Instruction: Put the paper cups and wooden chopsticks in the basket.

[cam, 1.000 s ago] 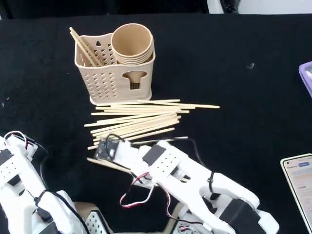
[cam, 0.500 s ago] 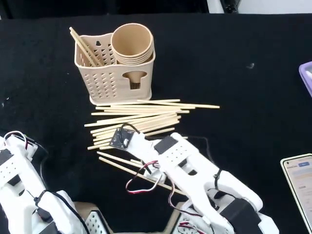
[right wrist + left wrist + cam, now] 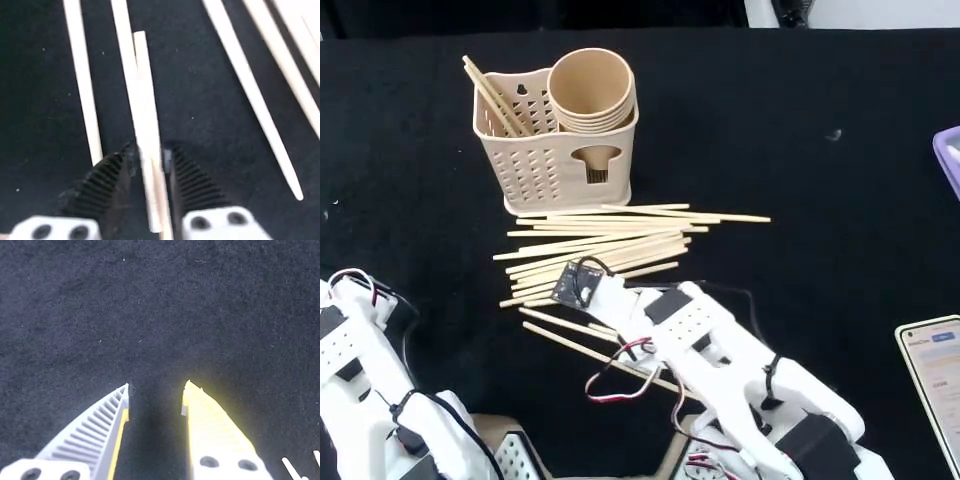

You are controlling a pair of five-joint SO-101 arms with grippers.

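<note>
A beige perforated basket [image 3: 555, 165] stands at the back of the black table. It holds stacked paper cups [image 3: 592, 90] and a few wooden chopsticks [image 3: 495, 95]. A pile of loose chopsticks [image 3: 610, 245] lies just in front of it. My right arm [image 3: 700, 340] hangs over the pile's near edge. Its gripper [image 3: 147, 152] is closing on a chopstick [image 3: 142, 100] [image 3: 555, 335], and the ends of two stick out from under the arm. My left arm [image 3: 360, 380] is at the near left corner, and its gripper [image 3: 155, 385] is open over bare cloth.
A phone [image 3: 932, 375] lies at the right edge and a purple object [image 3: 950, 150] sits farther back on that side. Black cloth [image 3: 800, 180] stretches right of the basket and pile. A beige piece [image 3: 510, 450] lies between the arm bases.
My right arm has shifted right and slightly toward the basket. The two chopsticks under it have moved right with it and now stick out at an angle.
</note>
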